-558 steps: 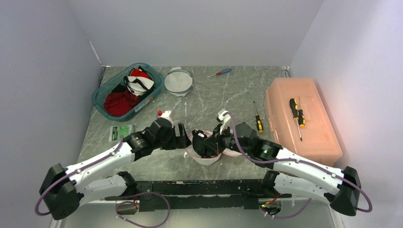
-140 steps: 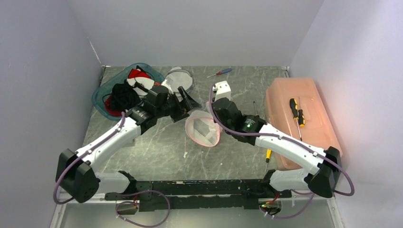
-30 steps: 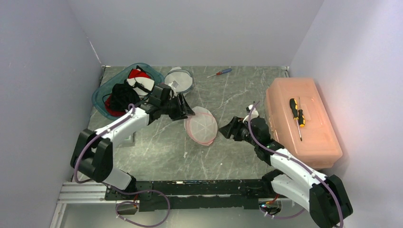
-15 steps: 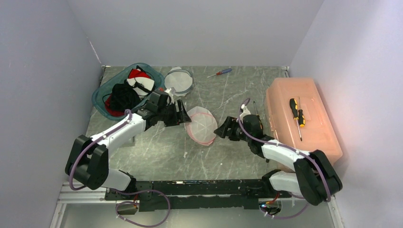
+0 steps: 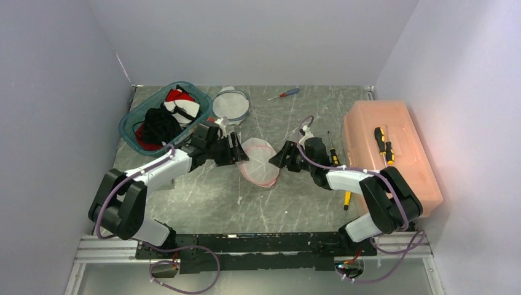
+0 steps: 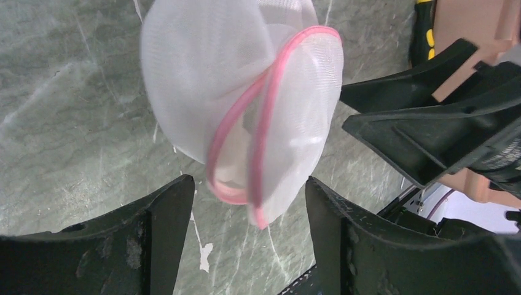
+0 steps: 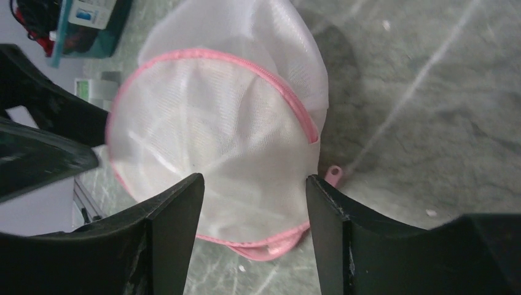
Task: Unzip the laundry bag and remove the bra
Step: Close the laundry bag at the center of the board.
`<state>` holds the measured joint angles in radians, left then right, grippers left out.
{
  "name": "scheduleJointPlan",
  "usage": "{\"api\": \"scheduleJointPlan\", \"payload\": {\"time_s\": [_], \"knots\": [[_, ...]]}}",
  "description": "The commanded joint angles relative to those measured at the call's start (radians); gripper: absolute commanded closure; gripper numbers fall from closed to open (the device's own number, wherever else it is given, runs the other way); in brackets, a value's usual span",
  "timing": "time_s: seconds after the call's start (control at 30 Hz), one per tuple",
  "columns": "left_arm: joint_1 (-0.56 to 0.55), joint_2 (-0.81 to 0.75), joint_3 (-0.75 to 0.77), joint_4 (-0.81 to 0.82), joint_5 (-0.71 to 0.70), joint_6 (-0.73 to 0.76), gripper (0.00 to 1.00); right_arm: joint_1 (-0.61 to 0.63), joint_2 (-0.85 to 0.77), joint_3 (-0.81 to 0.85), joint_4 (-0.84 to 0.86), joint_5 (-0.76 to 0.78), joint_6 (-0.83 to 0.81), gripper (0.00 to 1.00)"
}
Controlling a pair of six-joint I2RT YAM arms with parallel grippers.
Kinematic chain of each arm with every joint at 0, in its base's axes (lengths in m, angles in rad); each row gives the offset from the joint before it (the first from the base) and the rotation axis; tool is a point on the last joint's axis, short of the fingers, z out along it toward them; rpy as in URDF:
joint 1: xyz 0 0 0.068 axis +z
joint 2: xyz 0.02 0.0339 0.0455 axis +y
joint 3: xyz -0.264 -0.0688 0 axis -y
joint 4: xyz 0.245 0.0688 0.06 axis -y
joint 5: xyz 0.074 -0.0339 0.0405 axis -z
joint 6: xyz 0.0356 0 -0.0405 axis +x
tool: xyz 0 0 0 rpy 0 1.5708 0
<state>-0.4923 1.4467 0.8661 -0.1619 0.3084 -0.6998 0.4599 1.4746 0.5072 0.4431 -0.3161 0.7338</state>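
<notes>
Now left gripper (image 5: 241,152) is by the laundry bag (image 5: 260,161), jaws wide, empty; right gripper (image 5: 276,158) has let go of the bag, also wide and empty, moved in closer (bag lies between them); black bra (image 5: 158,123) in basket (image 5: 126,132)

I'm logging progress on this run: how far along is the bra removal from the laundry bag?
Looks done: the laundry bag lies with its pink rims parted and nothing dark inside; a black garment, likely the bra, sits in the teal basket. In hand: nothing; left gripper and right gripper flank the bag, both open. Left: probably gripping the bag again.
</notes>
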Motion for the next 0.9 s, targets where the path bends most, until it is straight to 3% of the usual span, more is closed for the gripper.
{"api": "scheduleJointPlan", "payload": {"time_s": [0.0,0.17,0.33,0.63,0.73,0.87], "knots": [[0.002,0.042,0.011,0.051,0.01,-0.008,0.3,0.044,0.019,0.116,-0.022,0.05,-0.024,0.36],[0.001,0.065,-0.007,0.096,0.02,-0.041,0.34,0.092,0.078,0.219,-0.159,0.139,-0.057,0.42],[0.001,0.039,-0.015,0.043,-0.071,-0.043,0.39,0.155,0.107,0.31,-0.274,0.262,-0.111,0.43],[0.0,-0.152,0.048,-0.208,-0.295,-0.027,0.37,0.171,-0.08,0.336,-0.38,0.354,-0.168,0.34],[-0.001,-0.224,0.047,-0.156,-0.203,-0.028,0.38,0.171,-0.17,0.28,-0.337,0.331,-0.177,0.34],[-0.034,-0.204,0.021,0.076,0.033,-0.077,0.54,0.167,-0.256,0.155,-0.129,0.226,-0.156,0.45]]}}
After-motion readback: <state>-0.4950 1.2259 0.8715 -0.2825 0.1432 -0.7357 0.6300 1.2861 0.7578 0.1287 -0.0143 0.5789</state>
